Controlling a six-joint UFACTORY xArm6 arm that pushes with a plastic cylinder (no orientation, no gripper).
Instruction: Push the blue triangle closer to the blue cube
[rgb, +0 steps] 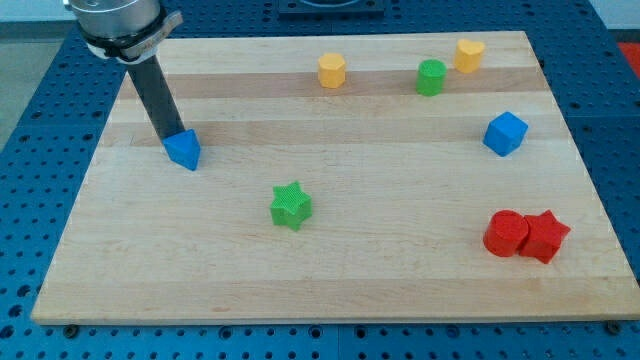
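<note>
Tip (168, 139) down on the wooden board (300, 280) at the view's left, touching the left side of the blue triangle (184, 149). Blue cube (505, 133) well apart at the right, green star (291, 206) between them and lower. Near the top edge, orange block (332, 70), green block (431, 77), yellow block (469, 54); at lower right, red cylinder (506, 234) touching red star (544, 236).

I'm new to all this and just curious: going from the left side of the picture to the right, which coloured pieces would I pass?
Blue triangle, with my tip at its left edge → green star → orange block → green block → yellow block → red cylinder and blue cube, about level → red star.
</note>
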